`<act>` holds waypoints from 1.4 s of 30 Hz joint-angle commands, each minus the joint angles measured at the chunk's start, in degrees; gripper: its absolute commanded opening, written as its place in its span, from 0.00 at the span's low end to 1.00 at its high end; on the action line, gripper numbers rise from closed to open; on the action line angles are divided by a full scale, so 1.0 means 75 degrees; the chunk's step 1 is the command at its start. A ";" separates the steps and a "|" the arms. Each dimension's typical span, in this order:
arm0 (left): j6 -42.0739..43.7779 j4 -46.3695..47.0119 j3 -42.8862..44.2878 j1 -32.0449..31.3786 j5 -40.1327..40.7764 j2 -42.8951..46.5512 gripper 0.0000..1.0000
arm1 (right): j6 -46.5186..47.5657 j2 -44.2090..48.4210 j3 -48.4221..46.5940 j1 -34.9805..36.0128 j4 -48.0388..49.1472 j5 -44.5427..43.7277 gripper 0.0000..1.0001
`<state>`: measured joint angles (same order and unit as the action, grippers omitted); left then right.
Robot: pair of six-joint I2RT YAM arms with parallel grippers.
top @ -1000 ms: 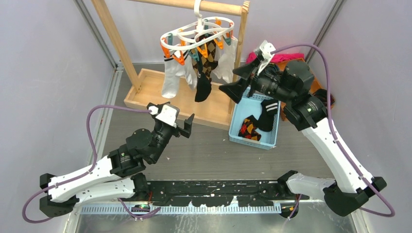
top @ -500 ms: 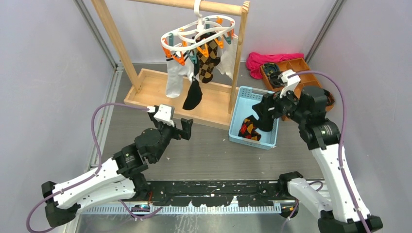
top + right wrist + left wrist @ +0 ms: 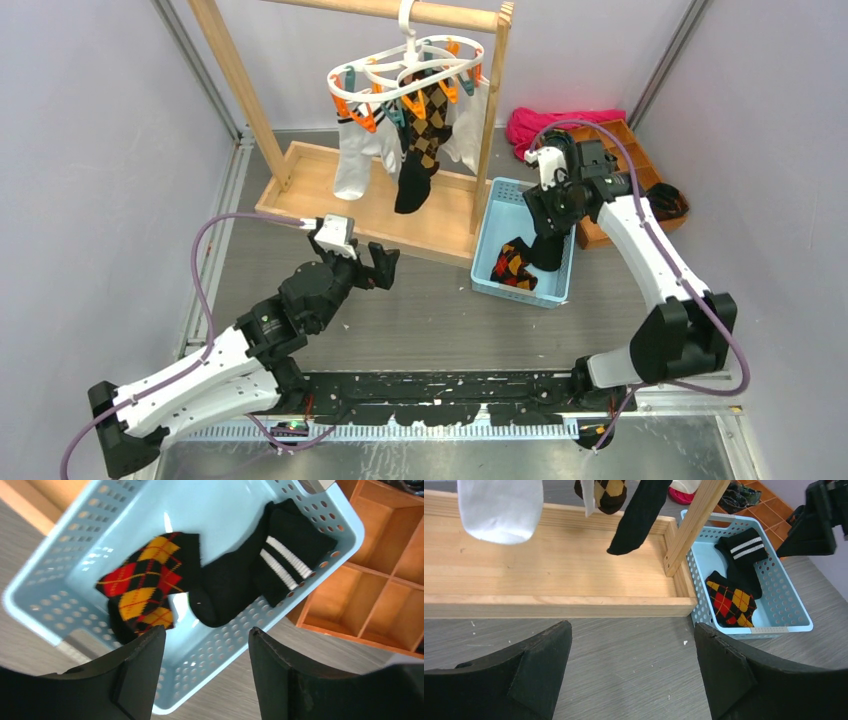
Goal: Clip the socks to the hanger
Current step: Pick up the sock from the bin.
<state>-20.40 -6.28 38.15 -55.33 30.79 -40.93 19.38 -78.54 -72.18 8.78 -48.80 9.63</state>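
Nearest the bases, the left pincer [image 3: 381, 264] has sunk and turned somewhat over the last second. It hangs above the grey desk [image 3: 430, 320] facing the wooden rack [image 3: 236, 82], its fingers spread wide with nothing between them. The bigger change is on the right. A second ago that arm was raised beside the hanger. It has since swung down and back, so the right pincer [image 3: 204, 644] now points into the blue basket [image 3: 520, 291], its fingers drawn in a little but apart and holding nothing. I read this as one sock finished and the arm starting on the next pickup. In the basket, the black sock [image 3: 235, 582] with two white stripes at its cuff lies crumpled against the right wall. Its toe end touches the loose argyle sock [image 3: 140, 587] beside it, and the right wrist view shows it just beyond the fingertips. Further back, the white hanger [image 3: 410, 66] hangs by its hook from the rack's top bar. It has swayed over the last second, so its load sits slightly differently. That load is white socks [image 3: 352, 165], an argyle sock [image 3: 430, 120] and a long black sock [image 3: 410, 190] hanging toe-down from a clip. That sock's cuff is hidden among the clips, so I cannot tell whether it has stripes.
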 commanded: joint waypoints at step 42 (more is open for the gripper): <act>-0.1022 0.0547 -0.0977 0.0219 0.0058 0.0355 0.92 | 0.1786 -0.3954 -0.1404 -0.0028 0.1128 -0.3217 0.44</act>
<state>-27.07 -4.95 30.89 -53.98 31.20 -39.07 32.86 -109.01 -82.43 8.78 -42.35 -14.50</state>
